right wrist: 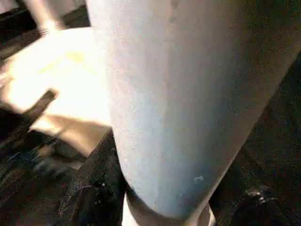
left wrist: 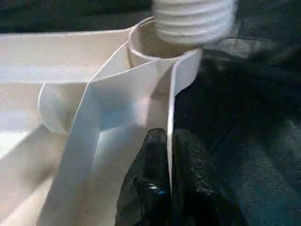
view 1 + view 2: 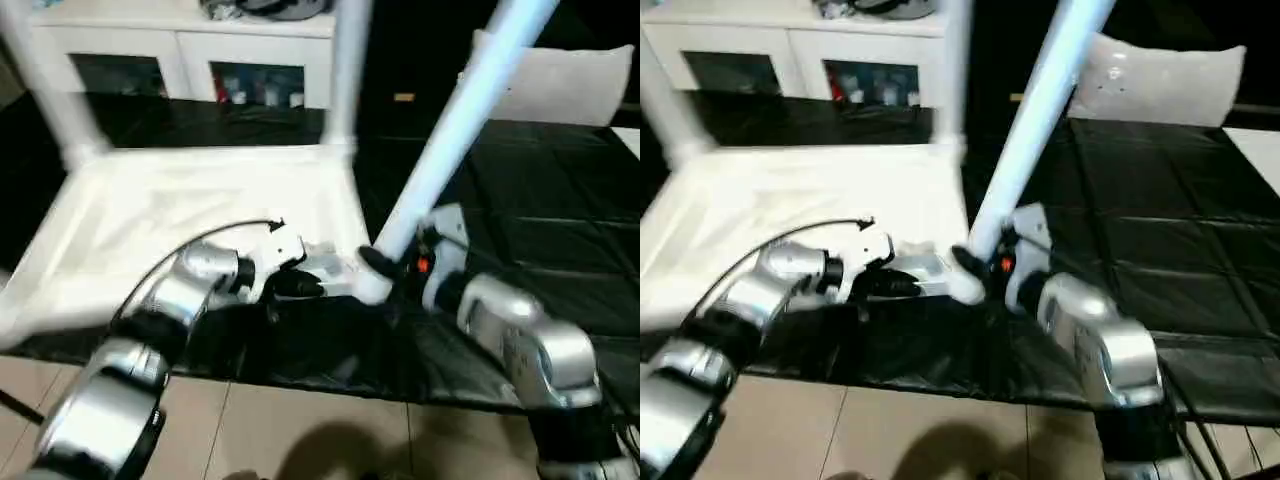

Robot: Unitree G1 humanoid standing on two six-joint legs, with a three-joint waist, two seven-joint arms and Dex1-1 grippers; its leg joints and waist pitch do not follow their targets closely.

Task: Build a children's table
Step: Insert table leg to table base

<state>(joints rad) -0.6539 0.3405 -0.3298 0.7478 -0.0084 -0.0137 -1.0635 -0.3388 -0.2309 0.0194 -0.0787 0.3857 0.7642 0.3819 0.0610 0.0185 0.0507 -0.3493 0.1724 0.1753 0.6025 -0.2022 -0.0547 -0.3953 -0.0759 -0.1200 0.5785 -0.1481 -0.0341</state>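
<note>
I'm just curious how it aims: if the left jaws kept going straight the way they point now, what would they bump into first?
Probably the round corner socket of the upturned white plastic table top. The left gripper, shut on the top's thin rim, points along it towards that socket, where the white leg's threaded end hovers.

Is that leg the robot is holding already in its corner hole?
Not yet: the leg's threaded end hovers just above the corner socket, tilted.
</note>
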